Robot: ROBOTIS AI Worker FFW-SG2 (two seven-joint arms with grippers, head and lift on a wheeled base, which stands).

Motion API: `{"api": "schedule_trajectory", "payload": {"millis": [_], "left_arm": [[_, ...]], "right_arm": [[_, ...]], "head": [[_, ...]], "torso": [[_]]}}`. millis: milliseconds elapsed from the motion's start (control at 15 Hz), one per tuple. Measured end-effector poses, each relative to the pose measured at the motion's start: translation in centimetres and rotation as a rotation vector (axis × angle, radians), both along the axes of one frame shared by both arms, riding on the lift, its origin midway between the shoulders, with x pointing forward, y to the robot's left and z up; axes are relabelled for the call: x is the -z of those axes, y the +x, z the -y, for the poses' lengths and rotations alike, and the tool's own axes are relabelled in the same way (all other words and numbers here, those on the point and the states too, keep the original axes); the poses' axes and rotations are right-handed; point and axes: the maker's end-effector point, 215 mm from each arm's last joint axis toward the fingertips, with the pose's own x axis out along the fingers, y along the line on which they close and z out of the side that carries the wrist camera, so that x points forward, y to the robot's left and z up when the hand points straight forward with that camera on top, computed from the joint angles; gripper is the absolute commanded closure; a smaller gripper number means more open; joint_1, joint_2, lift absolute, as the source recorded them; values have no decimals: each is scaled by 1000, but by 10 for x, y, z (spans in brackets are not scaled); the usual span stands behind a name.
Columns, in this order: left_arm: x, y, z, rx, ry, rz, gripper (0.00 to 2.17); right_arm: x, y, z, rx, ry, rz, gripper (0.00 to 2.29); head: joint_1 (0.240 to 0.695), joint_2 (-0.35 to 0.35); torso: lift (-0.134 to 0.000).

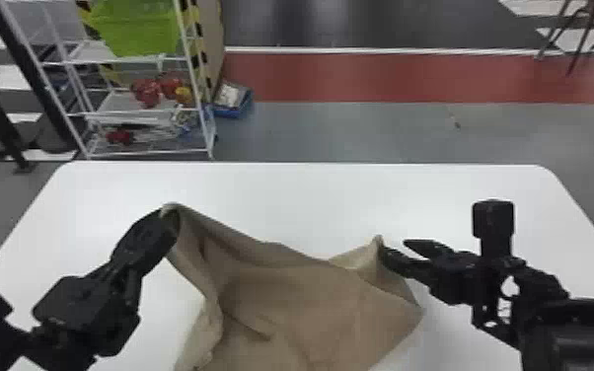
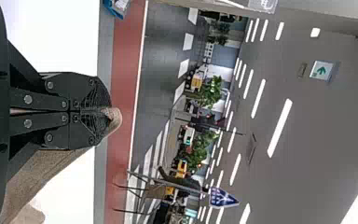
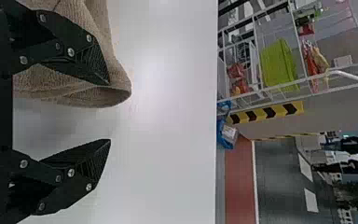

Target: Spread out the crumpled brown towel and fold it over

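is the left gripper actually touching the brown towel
Touching. In the left wrist view, the left gripper has its fingers shut on the brown towel, which pokes out past them.

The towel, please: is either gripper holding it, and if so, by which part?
The left gripper holds the towel by a corner; the right gripper is open and holds nothing.
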Motion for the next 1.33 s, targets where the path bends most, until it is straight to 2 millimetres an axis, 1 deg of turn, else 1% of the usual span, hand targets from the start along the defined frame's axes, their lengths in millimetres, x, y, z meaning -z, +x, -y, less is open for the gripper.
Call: {"api": "schedule_trajectory", "payload": {"millis": [133,267,400,467,667,733,800,867,933,1067,1133,1333], "left_arm": [[0,0,-2,-1,0,2,1382],[-2,1,-4,-4,1,8,1382],[-4,2,-5,-6,0,13,1379],[-4,2,-6,-7,0,14,1379],[-5,4,-6,-9,0,17,1379],[-5,5,-6,-10,0,18,1379],[-5,6,-7,-11,-1,18,1379],[-5,6,-7,-13,-2,18,1379],[-5,7,-6,-14,-4,18,1382],[-6,7,-6,-14,-5,20,1379],[-7,8,-5,-14,-5,22,1382],[-10,7,-4,-11,-6,27,1379]], "right_arm": [[3,0,-18,-32,1,-29,532],[4,-4,-34,-69,26,-51,532],[6,-8,-46,-88,40,-74,755],[4,-6,-47,-90,44,-82,765],[6,-3,-45,-87,54,-102,792],[8,-3,-43,-82,56,-107,991],[9,-4,-41,-79,61,-110,1123],[10,-6,-40,-81,74,-118,1362],[12,-9,-38,-81,88,-126,1484],[12,-14,-33,-76,110,-132,1514],[9,-16,-32,-75,122,-128,1571],[-12,-20,-28,-72,133,-89,1575]], "head": [[695,70],[695,89],[695,105],[695,112],[695,111],[695,108],[695,104],[695,104],[695,103],[695,95],[695,93],[695,90]], "torso": [[-123],[-123],[-123],[-123],[-123],[-123],[-123],[-123],[-123],[-123],[-123],[-123]]}}
